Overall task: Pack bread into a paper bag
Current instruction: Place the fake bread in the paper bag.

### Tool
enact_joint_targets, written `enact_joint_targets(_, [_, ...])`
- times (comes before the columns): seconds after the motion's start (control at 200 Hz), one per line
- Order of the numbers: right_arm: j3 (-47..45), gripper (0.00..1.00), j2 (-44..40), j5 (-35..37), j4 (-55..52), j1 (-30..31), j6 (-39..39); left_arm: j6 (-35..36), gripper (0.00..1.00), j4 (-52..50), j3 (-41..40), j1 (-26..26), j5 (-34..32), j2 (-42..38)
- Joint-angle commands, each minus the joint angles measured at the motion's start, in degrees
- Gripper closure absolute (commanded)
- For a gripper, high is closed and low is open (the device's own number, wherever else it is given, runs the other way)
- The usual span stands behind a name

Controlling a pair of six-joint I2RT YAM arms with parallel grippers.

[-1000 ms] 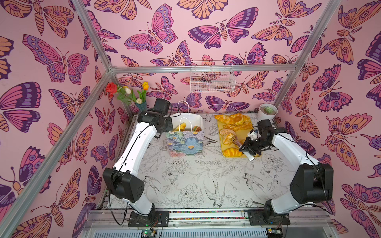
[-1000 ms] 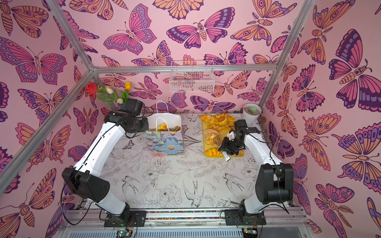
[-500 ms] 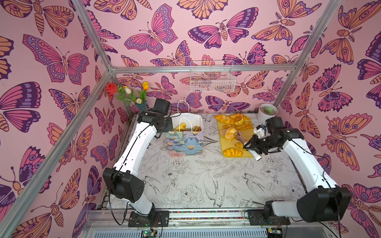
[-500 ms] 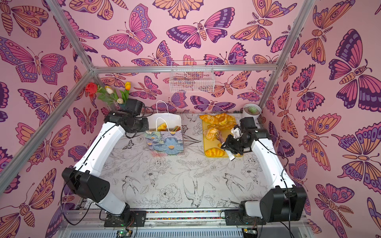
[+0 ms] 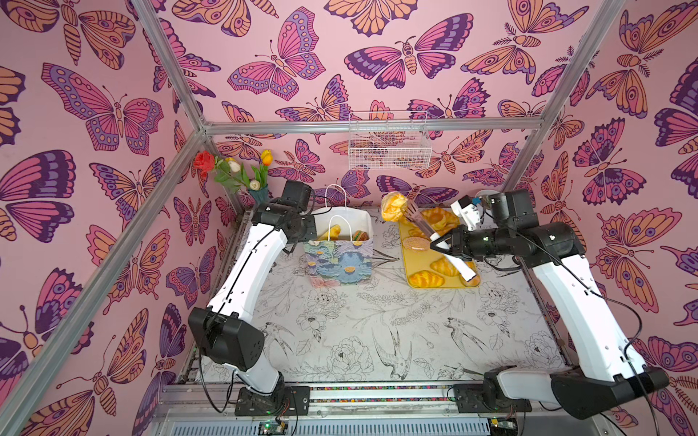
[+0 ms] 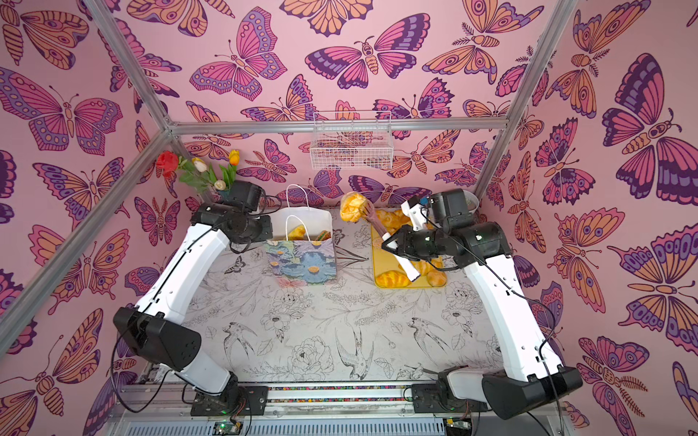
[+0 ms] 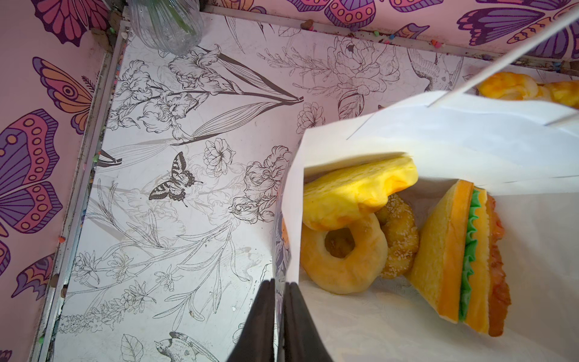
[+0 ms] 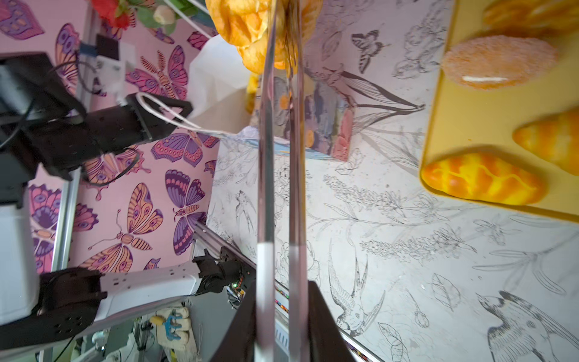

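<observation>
Pink butterfly-print walls (image 5: 113, 113) enclose a table (image 5: 377, 332) covered in a black-and-white drawing of birds and flowers. In both top views the right arm stretches from the lower right towards the centre, its forearm slanting steeply up and to the left. The right gripper (image 5: 440, 245) is clamped on a pair of tongs (image 5: 417, 222), which point up and left. The tongs' tips pinch a golden roll (image 5: 393, 207) held in the air, above the gap between bag and tray. The left arm rises from the lower left; in the left wrist view the left gripper (image 7: 279, 283) has its jaws pressed together on the side wall of the paper bag (image 5: 340, 260). The bag stands upright and open at centre frame, just left of a flat yellow tray (image 5: 409, 260). Inside it lie a sandwich (image 7: 460, 263) with a green frill, a smooth ring doughnut (image 7: 341, 260), and a seeded ring (image 7: 398, 247) behind that. More bread stays on the tray, including a glossy braided loaf (image 5: 421, 279) and a grainy oval roll (image 5: 415, 243). A white wire basket (image 5: 389, 147) hangs on the back wall, and flowers (image 5: 234, 171) stand in the back left corner. The tongs look clear and pinkish with a white handle.
</observation>
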Motion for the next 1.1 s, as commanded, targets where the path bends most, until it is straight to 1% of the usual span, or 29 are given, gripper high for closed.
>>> enact_joint_targets(0.0, [3.10, 0.89, 1.31, -0.31, 2.41, 3.64, 0.67, 0.01, 0.87, -0.25, 0.80, 0.30, -0.84, 0.09])
enact_joint_targets(0.22, [2.33, 0.88, 3.47, 0.07, 5.62, 8.92, 1.76, -0.26, 0.87, -0.25, 0.83, 0.30, -0.64, 0.07])
enact_joint_targets(0.405, [3.03, 0.86, 5.50, 0.07, 5.95, 10.26, 1.65, -0.18, 0.87, -0.22, 1.05, 0.26, -0.77, -0.01])
enact_joint_targets(0.731, [2.16, 0.59, 6.35, 1.71, 5.02, 10.33, 0.63, -0.05, 0.87, -0.25, 1.34, 0.30, -0.85, 0.02])
enact_joint_targets(0.776, [2.24, 0.56, 6.34, 2.04, 4.90, 10.36, 0.57, 0.09, 0.86, -0.22, 1.30, 0.30, -0.87, 0.00])
enact_joint_targets(0.916, [2.42, 0.56, 6.09, 3.42, 4.19, 10.36, 0.09, 0.16, 0.86, -0.26, 1.42, 0.30, -0.90, 0.00])
enact_joint_targets(1.096, [3.28, 0.56, 5.57, 7.12, 2.51, 9.70, -1.12, 0.27, 0.86, -0.24, 0.97, 0.28, -1.19, -0.15])
